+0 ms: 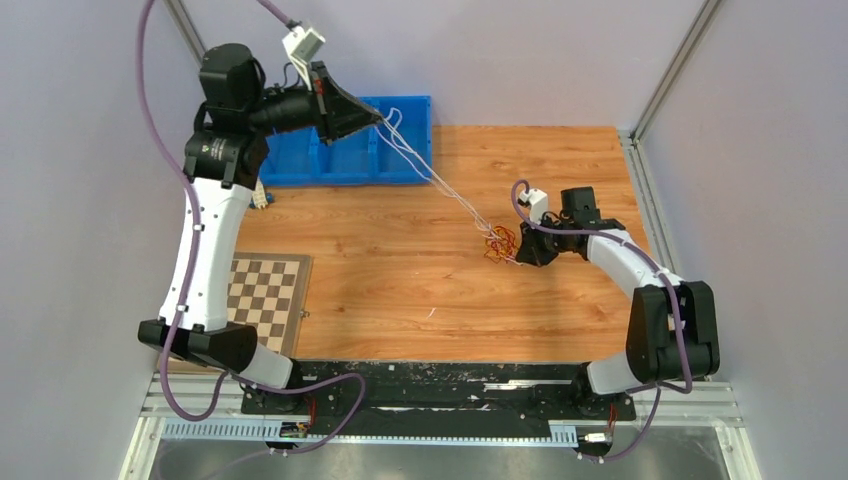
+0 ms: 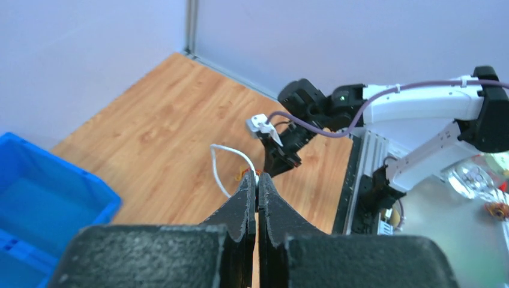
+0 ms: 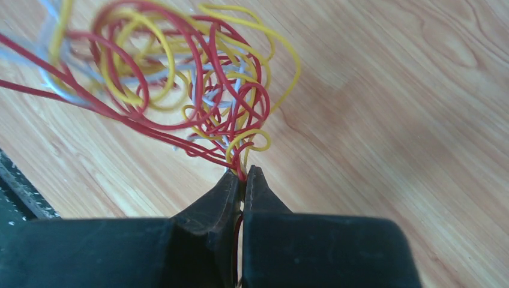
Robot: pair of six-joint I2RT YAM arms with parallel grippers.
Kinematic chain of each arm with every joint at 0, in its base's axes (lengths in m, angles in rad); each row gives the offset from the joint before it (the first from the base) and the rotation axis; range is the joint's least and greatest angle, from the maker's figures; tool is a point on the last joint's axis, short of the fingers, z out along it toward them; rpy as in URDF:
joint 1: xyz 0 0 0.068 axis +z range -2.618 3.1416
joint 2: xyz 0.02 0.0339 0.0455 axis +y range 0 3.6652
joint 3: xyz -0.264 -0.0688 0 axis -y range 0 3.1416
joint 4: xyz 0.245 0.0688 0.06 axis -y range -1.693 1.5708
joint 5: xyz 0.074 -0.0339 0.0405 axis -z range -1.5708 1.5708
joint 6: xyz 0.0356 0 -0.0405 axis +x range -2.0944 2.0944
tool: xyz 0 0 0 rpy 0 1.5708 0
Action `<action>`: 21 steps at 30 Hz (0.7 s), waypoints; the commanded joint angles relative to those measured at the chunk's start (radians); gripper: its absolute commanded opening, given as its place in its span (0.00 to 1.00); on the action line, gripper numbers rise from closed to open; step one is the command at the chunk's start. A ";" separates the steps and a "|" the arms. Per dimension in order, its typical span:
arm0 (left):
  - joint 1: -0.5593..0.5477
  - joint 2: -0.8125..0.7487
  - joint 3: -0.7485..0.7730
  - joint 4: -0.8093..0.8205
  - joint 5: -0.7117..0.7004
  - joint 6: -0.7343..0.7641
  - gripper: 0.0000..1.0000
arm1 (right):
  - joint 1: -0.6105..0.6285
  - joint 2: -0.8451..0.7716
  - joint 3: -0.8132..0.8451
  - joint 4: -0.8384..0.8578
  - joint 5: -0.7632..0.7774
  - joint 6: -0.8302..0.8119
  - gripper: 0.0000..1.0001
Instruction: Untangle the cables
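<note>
**Progress small: pulling begun, nothing freed yet**

Left jaws, high over the blue bin (image 1: 340, 165), are closed tight on white cables (image 1: 441, 183), which stretch taut down toward the right. The tangle (image 1: 499, 242) of red, yellow and white loops hangs above the counter (image 1: 400, 290). Right jaws pinch red and yellow strands at its edge. Most of the separating is left, I judge.

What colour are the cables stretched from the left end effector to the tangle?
White; those cables show best in the top external view.
</note>
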 commanded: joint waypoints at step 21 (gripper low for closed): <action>0.327 -0.019 0.310 0.408 0.017 -0.375 0.00 | -0.166 0.195 0.015 -0.105 0.322 -0.200 0.00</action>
